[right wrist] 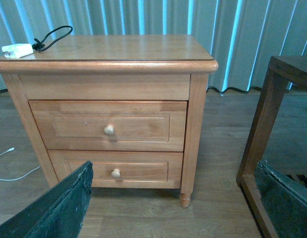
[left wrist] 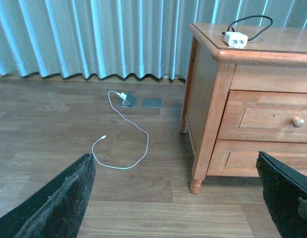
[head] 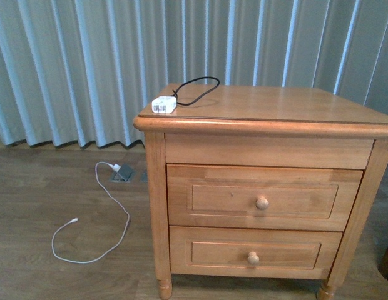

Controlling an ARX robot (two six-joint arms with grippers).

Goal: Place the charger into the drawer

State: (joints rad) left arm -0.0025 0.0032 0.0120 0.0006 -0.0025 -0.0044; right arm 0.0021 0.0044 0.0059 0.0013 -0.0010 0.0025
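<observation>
The charger point(head: 164, 104) is lying at the 9 o'clock edge of the tabletop point(head: 288, 103), its long axis running 9 to 3, at 11 o'clock from the closed drawer point(head: 213, 194). The left fingers point(left wrist: 69, 193) and right fingers point(right wrist: 69, 198) are gaping wide, holding nothing. The left arm is probably standing nearer.

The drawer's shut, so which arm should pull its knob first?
Probably right: the right gripper faces the drawer squarely, knob nearly ahead. The left gripper sits off to the side, nearer the charger.
</observation>
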